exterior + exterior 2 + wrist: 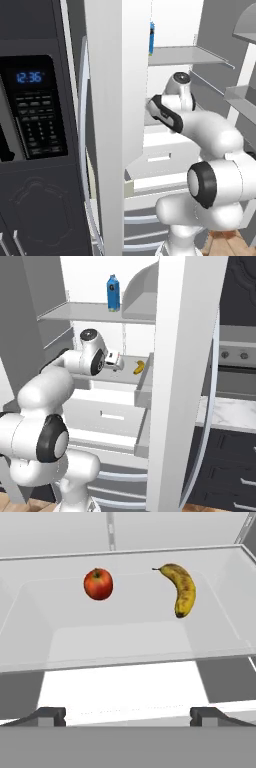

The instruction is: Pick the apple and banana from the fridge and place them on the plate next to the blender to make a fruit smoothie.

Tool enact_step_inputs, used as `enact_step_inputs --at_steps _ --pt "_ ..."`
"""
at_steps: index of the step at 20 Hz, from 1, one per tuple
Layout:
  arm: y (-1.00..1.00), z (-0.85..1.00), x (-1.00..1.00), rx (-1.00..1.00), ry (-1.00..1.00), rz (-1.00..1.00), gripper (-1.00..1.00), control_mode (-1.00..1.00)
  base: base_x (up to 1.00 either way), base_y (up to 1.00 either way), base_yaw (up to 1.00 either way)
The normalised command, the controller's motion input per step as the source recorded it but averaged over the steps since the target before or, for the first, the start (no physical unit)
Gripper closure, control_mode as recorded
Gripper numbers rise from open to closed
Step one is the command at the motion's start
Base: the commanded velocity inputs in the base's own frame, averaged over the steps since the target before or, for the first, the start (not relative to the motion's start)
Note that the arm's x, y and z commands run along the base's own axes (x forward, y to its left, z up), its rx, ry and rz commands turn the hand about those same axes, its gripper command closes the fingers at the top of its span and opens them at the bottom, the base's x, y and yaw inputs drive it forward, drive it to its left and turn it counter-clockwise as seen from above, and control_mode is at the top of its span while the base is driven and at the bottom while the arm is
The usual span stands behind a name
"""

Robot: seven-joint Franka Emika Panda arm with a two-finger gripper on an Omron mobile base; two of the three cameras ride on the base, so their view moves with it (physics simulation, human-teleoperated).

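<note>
**Still at the start: both fruits wait in the fridge**

So we are at the very beginning of the job. Our arm reaches into the open fridge [145,391], and the gripper [128,716] hovers in front of a shallow clear tray [30,647] on a fridge shelf. The jaws stand wide apart, close to as wide as they go, and they hold nothing; in the hand view the two dark fingertips [50,714] sit far out to either side with only the tray front between them.

Both fruits lie inside that tray, toward its far side. The apple [98,583] sits to the left, upright with its stem on top, and the banana [182,589] lies to the right, curved, its stem end pointing far and left. They are apart, not touching, and neither touches the jaws. From the right base view we can pick out the banana [139,367] on the shelf just beyond the hand, near the fridge's right wall. A blue carton [113,292] stands on the shelf above.

As we judge it, nothing is done yet: neither fruit has been lifted, and each must still be grasped, carried out and set on the plate by the blender. The wide jaws suggest we are lining up for the first pick, though which fruit comes first we cannot tell.
</note>
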Motion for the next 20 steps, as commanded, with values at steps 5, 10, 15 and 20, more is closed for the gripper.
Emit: enact_step_inputs --at_steps 5,10,15,20 --pt "0.1 -0.12 0.28 0.01 0.0 0.0 -1.0 -1.0 0.0 0.0 0.0" --pt "0.17 -0.31 0.32 0.03 0.0 0.0 -1.0 -1.0 0.0 0.0 0.0" --pt "0.21 -0.31 0.38 0.02 0.0 0.0 -1.0 -1.0 0.0 0.0 0.0" --pt "0.1 -0.11 0.48 0.0 0.01 0.0 -1.0 -1.0 0.0 0.0 0.0"
